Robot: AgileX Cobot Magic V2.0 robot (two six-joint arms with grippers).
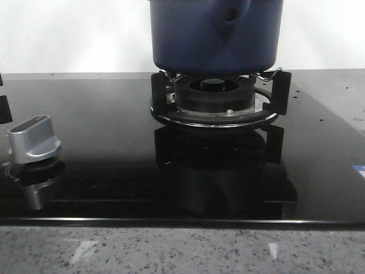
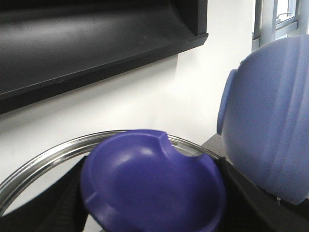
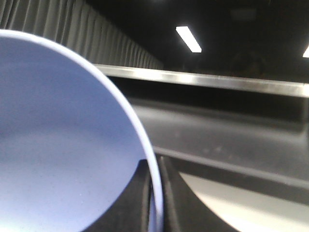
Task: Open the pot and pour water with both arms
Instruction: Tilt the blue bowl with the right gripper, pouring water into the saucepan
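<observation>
Right gripper (image 3: 155, 212) pinches bowl (image 3: 63, 145) rim, ready to pour | left gripper (image 2: 145, 227) seems to grip lid knob (image 2: 152, 186), jaws hidden, can't tell | pot (image 1: 215, 34) sits on burner (image 1: 215, 97), handle facing camera

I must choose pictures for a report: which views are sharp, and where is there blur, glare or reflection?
Front view: mostly sharp; the glossy black stove top mirrors the burner and the knob; the pot is cut off at the top. Left wrist view: the blue lid knob and the bowl are close and soft. Right wrist view: dim and blurred, with ceiling-lamp glare.
</observation>
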